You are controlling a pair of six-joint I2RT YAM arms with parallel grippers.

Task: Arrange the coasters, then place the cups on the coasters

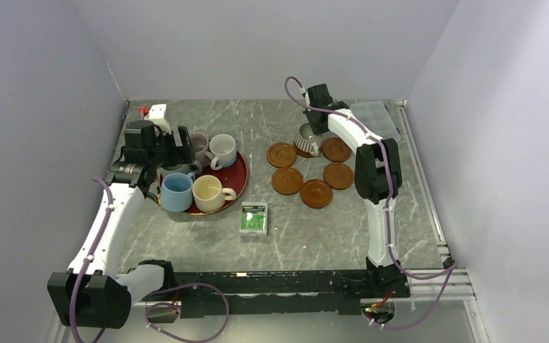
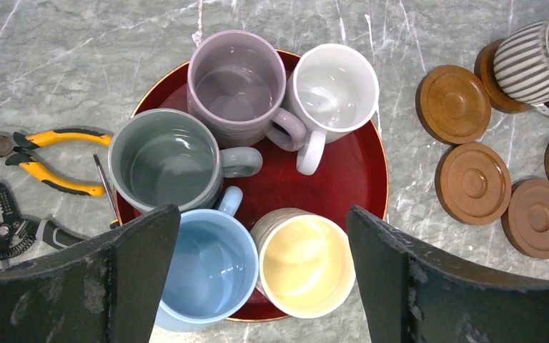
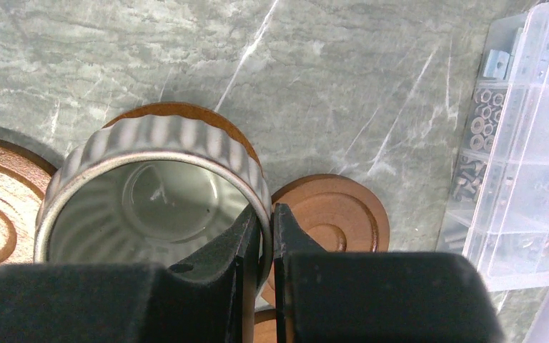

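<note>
My right gripper (image 3: 264,214) is shut on the rim of the grey-and-white striped cup (image 3: 150,193), one finger inside and one outside. The cup is over the back coaster (image 3: 164,108); I cannot tell if it rests on it. Several more coasters (image 1: 287,180) lie round it in a loose ring. My left gripper (image 2: 261,236) hangs open above the dark-red tray (image 2: 350,171), its fingers (image 2: 143,257) astride the light blue cup (image 2: 207,264) and cream cup (image 2: 304,261). The grey-green (image 2: 161,157), mauve (image 2: 237,82) and white (image 2: 332,86) cups stand behind them on the tray.
Yellow-handled pliers (image 2: 50,153) and wire strippers (image 2: 14,229) lie left of the tray. A green-and-white box (image 1: 254,219) sits in front of the tray and the coasters. A clear plastic parts box (image 3: 522,143) stands at the back right.
</note>
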